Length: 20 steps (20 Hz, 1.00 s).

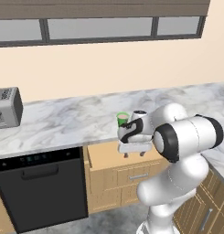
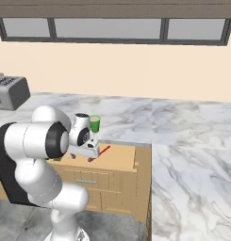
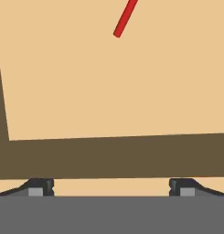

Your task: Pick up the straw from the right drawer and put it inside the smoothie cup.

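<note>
A: Where is the thin red straw?

B: Lying flat on the plain tan bottom of the wide light-wood right drawer, which stands pulled out under the marble counter. From the hand camera, one end of it shows near the top of the picture, well apart from the fingertips.

A: And the two-finger gripper?

B: It hangs over the drawer with its jaws spread wide and nothing between them. The straw lies just beside it in the right base view.

A: So how far along is the job?

B: Early, I'd say. The drawer is open, but the straw is not yet picked up. The small bright green smoothie cup stands upright on the counter behind the drawer, with no straw in it. Left to do: line up over the straw, grasp it, lift it, and drop it into the cup.
</note>
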Motion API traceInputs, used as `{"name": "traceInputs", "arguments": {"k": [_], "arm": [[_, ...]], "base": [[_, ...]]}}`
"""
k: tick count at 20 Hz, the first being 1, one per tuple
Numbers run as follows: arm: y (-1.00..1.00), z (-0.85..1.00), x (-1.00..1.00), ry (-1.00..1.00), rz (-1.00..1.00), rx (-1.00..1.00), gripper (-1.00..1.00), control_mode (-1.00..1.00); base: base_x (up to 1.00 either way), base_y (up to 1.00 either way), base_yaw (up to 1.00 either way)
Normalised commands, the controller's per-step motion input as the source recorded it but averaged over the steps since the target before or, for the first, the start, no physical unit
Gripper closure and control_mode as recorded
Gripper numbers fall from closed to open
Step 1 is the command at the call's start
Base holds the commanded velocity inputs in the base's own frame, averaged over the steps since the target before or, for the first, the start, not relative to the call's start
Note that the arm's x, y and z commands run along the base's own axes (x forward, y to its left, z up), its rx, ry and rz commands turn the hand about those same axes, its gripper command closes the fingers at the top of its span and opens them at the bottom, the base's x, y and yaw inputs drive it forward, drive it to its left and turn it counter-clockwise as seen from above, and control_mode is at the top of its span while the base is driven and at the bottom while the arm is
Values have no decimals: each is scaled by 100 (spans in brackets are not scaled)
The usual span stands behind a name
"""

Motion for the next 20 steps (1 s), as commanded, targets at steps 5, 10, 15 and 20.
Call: {"name": "traceInputs", "arguments": {"k": [5, 10, 15, 20], "arm": [[0, -26, 34, 0, 0, 0, -100, -100], [0, -33, 26, 0, 0, 0, -100, -100], [0, -38, 26, 0, 0, 0, -100, -100], [0, -41, 25, 0, 0, 0, -100, -100]], "base": [[0, 0, 0], [0, 0, 0], [0, 0, 0], [0, 0, 0]]}}
